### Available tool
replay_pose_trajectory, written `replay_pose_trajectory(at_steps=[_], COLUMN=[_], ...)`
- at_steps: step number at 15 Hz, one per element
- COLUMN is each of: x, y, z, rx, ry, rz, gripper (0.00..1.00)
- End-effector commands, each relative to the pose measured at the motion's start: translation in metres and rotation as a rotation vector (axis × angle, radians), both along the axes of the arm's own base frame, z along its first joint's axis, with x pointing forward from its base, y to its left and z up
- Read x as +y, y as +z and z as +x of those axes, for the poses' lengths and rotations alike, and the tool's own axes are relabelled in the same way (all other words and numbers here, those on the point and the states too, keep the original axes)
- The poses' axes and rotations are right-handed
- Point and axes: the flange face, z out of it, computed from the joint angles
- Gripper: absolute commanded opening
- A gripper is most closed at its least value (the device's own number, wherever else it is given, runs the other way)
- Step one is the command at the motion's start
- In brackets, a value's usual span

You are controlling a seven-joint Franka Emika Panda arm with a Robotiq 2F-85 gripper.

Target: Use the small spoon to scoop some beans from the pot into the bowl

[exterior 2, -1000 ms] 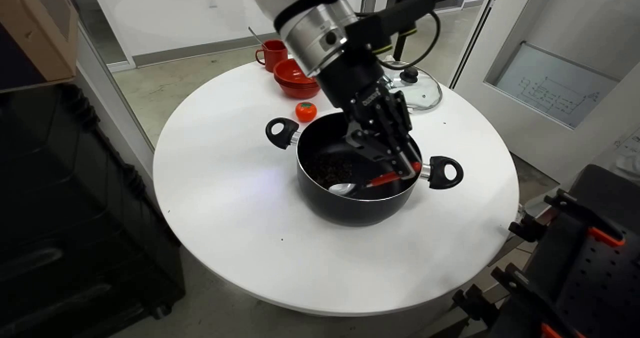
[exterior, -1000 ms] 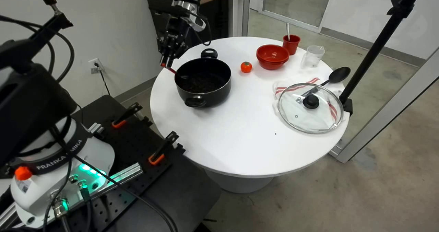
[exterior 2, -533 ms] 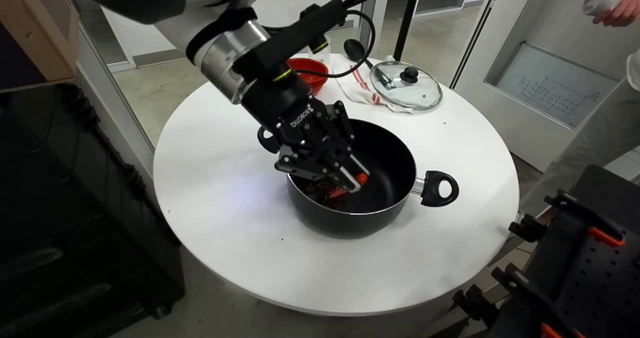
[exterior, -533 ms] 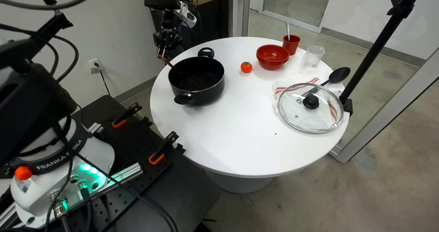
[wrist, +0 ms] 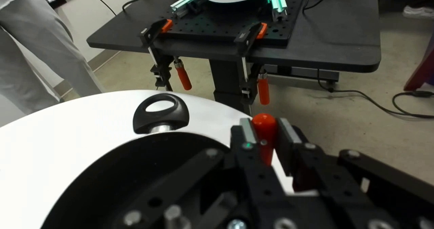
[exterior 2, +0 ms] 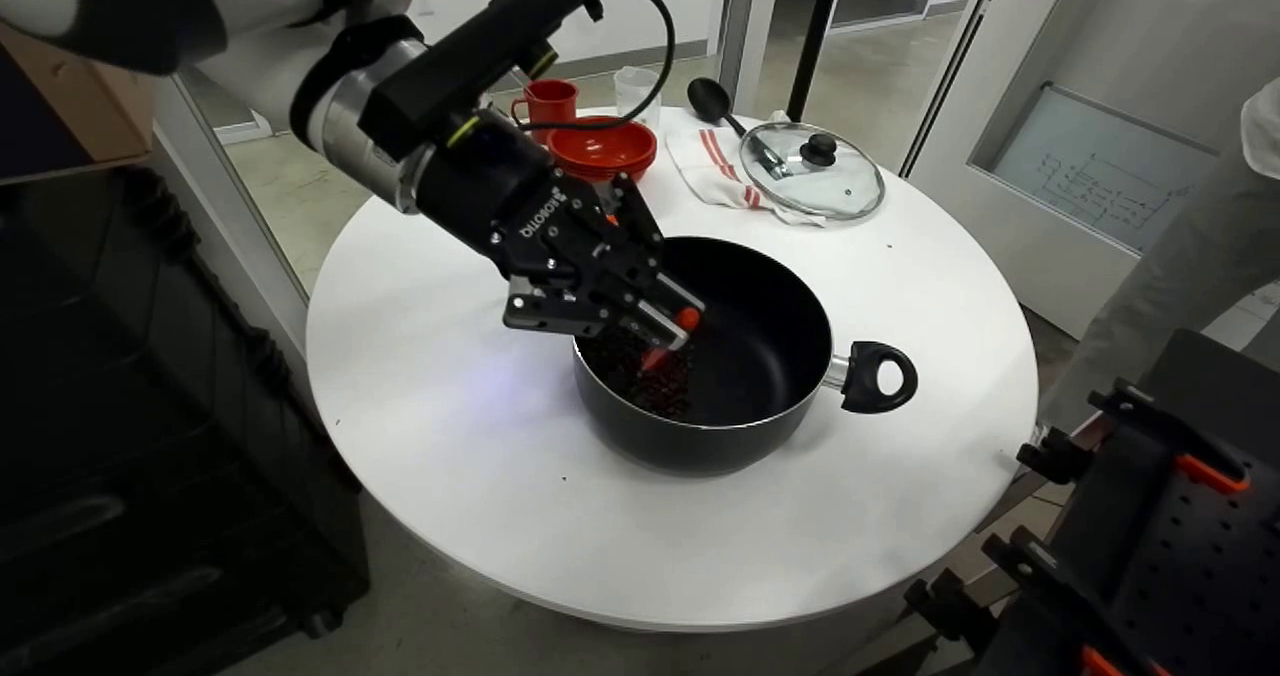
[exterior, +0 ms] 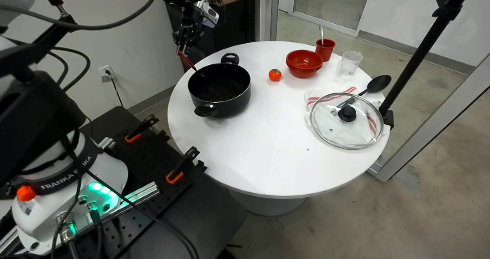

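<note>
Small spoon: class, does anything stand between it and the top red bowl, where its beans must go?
Yes, low down: the side of the pot, then the tomato, roughly between pot and top red bowl. Above them, nothing visible blocks the small spoon.

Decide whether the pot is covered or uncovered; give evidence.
Uncovered: beans show inside the pot, and the glass lid lies over the striped towel.

The tomato (exterior: 275,75) lies between the pot (exterior: 234,107) and the stacked bowls (exterior: 304,61).
</note>
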Motion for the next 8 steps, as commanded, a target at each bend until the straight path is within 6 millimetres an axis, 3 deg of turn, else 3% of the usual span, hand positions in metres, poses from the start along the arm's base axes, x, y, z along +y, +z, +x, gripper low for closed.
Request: replay_pose_trajectory(at_steps=[1,5,8], x=[0.014,0.005,-0.009], y=[0.023,0.042,0.050], z=[0.036,0.074,0.086], rx=[-0.088,-0.207,-0.210], ry=[0.076,0.215,0.271], rz=[0.031,0.031,0.014], gripper=[0.05,0.05,0.05])
